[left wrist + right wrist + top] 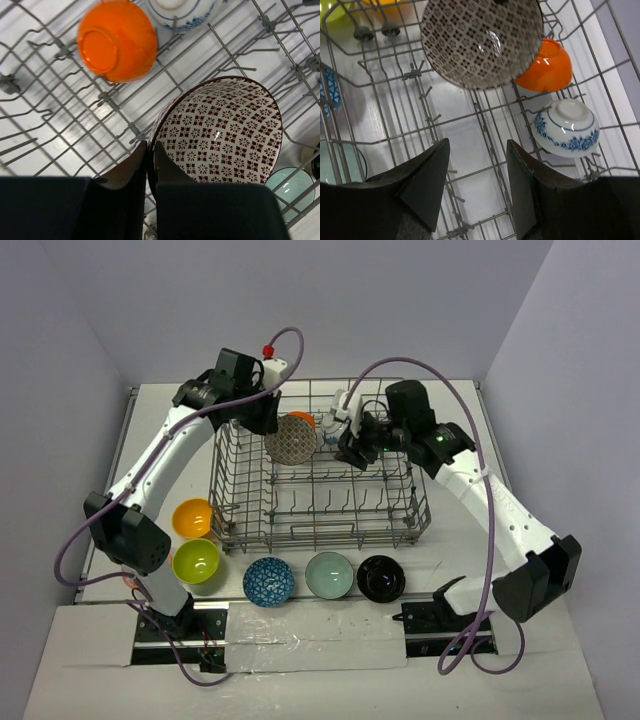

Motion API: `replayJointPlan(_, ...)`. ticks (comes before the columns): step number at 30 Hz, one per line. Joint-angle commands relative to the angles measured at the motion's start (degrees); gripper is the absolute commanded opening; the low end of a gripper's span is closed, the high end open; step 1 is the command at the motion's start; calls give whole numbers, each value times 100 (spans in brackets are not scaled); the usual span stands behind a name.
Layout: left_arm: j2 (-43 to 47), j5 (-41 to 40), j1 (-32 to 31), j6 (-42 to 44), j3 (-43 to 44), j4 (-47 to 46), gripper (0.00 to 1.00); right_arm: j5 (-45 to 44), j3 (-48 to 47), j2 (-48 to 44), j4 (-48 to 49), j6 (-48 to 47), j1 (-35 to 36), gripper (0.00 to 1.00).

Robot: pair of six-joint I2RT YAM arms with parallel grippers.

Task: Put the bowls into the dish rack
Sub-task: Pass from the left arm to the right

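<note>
The grey wire dish rack [421, 512] stands mid-table. My left gripper [150, 145] is shut on the rim of the red-and-white patterned bowl [225, 130], which hangs on edge over the rack's back left [291, 439]. An orange bowl [117, 40] and a white bowl with blue flowers [565, 127] lie upside down in the rack behind it. My right gripper [477, 145] hovers open and empty over the rack's back right [352, 450]. In front of the rack sit a yellow-orange bowl [193, 517], a lime green bowl [196, 561], a blue-patterned bowl [268, 581], a pale teal bowl [329, 574] and a glossy black bowl [380, 578].
Rows of upright tines [427, 95] fill the rack floor. Grey walls close in the table on the left, back and right. Purple cables [440, 375] arc above both arms. The arm bases [440, 612] are bolted at the near edge.
</note>
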State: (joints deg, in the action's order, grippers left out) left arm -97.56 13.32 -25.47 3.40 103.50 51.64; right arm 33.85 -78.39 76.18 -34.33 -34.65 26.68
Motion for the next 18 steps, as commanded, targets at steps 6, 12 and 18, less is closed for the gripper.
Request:
replayJointPlan(6, -369, 461, -309, 205, 354, -137, 0, -1071, -177, 283, 145, -815, 952, 56)
replayJointPlan(12, -527, 470, -379, 302, 530, -40, 0, -1258, -229, 616, 93, -973, 1287, 56)
replayJointPlan(18, -650, 557, -414, 337, 767, 57, 0, -1310, -98, 757, 198, -1008, 1454, 56)
